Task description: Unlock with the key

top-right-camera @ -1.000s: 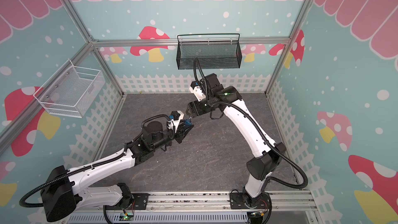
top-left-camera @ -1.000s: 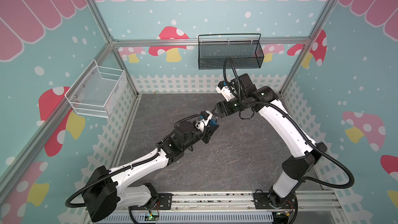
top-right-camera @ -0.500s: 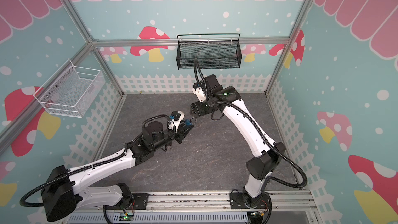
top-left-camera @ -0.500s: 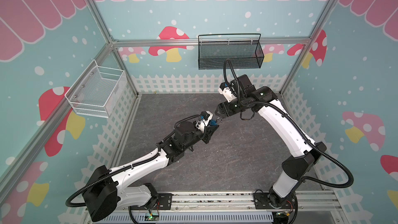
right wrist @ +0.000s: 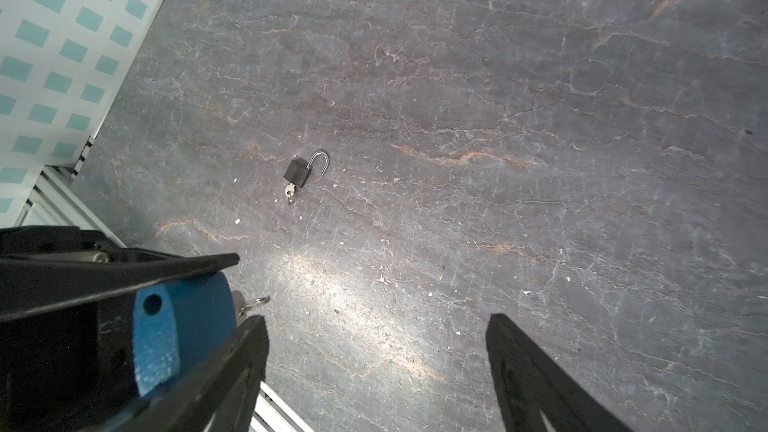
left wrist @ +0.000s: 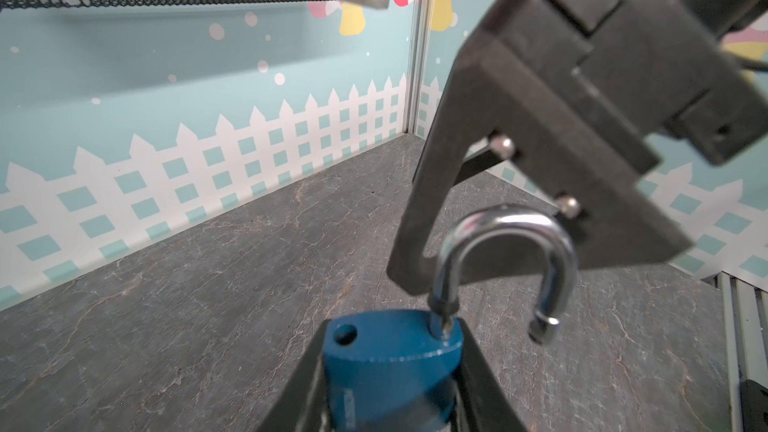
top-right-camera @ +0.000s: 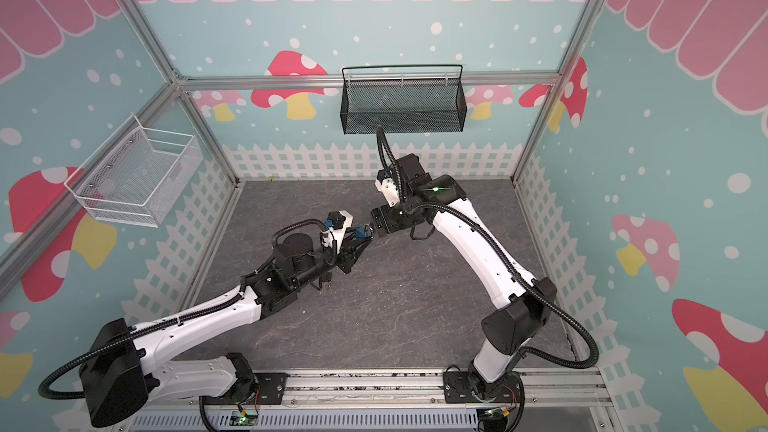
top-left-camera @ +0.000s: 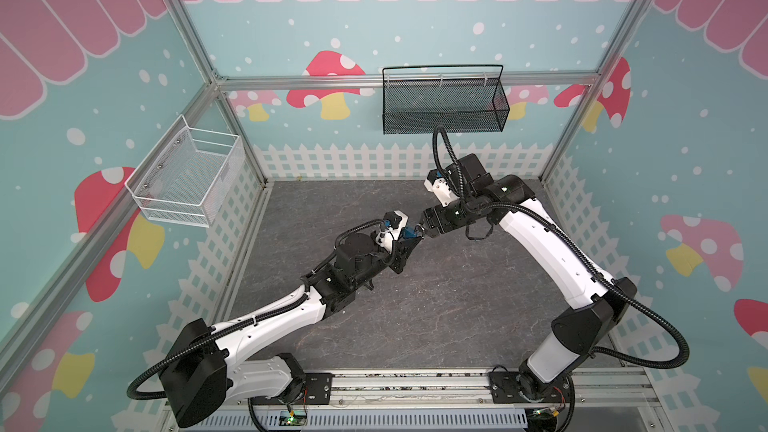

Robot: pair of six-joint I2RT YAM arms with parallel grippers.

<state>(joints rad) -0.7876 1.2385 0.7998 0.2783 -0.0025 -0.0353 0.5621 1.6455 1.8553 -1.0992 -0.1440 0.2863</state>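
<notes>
Dark stone-look floor (top-left-camera: 436, 305), mushroom wallpaper on the walls. White basket (top-left-camera: 187, 176) hangs on the side wall, well left of the blue padlock (left wrist: 390, 355).

Left gripper (top-left-camera: 408, 241) comes in from the left and is clamped on the blue padlock's body, fingers narrow, one on each flat side. The lock is held up off the floor, mid-cell.

Shackle (left wrist: 507, 222) is popped. One leg sits in the body, the free end (left wrist: 544, 326) hangs clear and is swung away from its hole (left wrist: 345, 334), which is empty. A key ring (right wrist: 257, 302) pokes out at the lock's far end, so the key looks to be in the keyway. The blade is hidden.

Right gripper (right wrist: 375, 320) is just right of the blue padlock, by the shackle, fingers spread wide and holding nothing. One finger is close beside the shackle; can't tell if it touches.

A small black padlock (right wrist: 297, 172) lies on the floor below, also open, with a key in it (right wrist: 289, 192). Black basket (top-left-camera: 442, 101) is on the back wall, up and right of the blue padlock.

Progress: the unlock looks done for the blue padlock. What's left, I'd guess, is setting it down and backing both arms off.
</notes>
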